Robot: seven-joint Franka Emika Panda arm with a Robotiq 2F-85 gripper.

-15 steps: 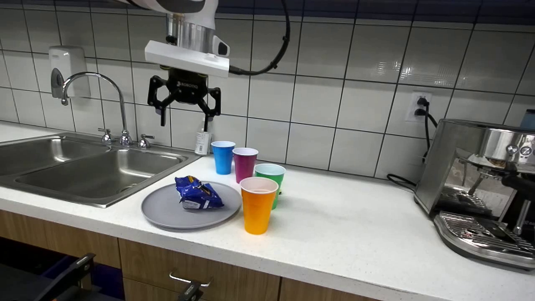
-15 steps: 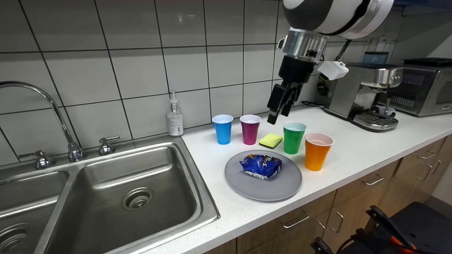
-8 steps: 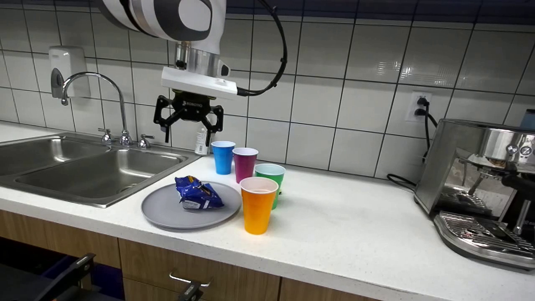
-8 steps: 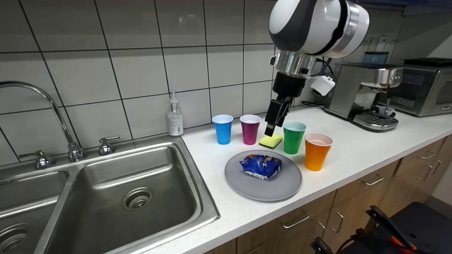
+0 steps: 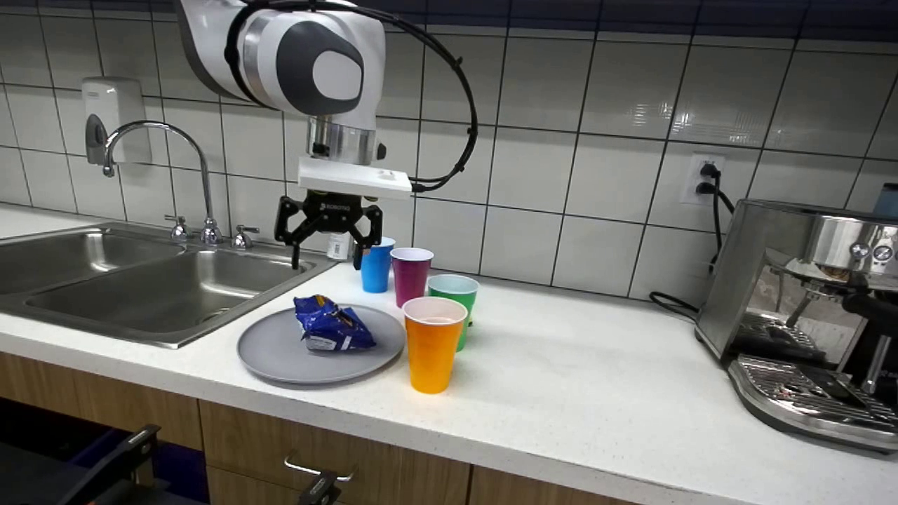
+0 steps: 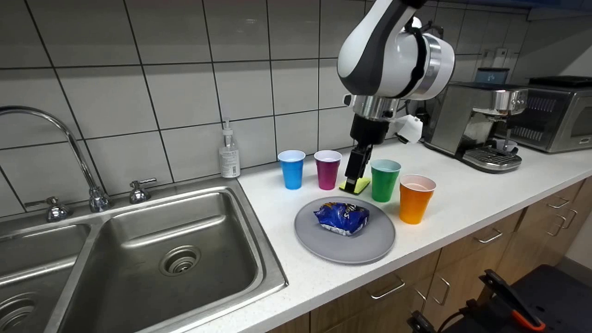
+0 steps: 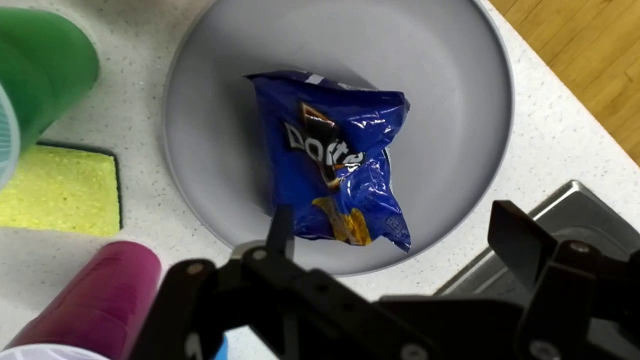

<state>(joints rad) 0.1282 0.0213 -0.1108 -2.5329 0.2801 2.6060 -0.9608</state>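
One chip bag (image 7: pixel 330 162), four cups (image 6: pixel 415 201)

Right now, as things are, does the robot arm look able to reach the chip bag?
Probably yes: the open gripper hangs above the counter, and nothing shows between it and the chip bag; the orange cup stands beside the plate.

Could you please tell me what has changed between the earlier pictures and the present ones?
The gripper has come down in both exterior views, closer to the blue chip bag. Its jaws stayed open; it took hold of nothing and let go of nothing. The bag, gray plate, orange cup, green cup, purple cup and blue cup stayed as they were.
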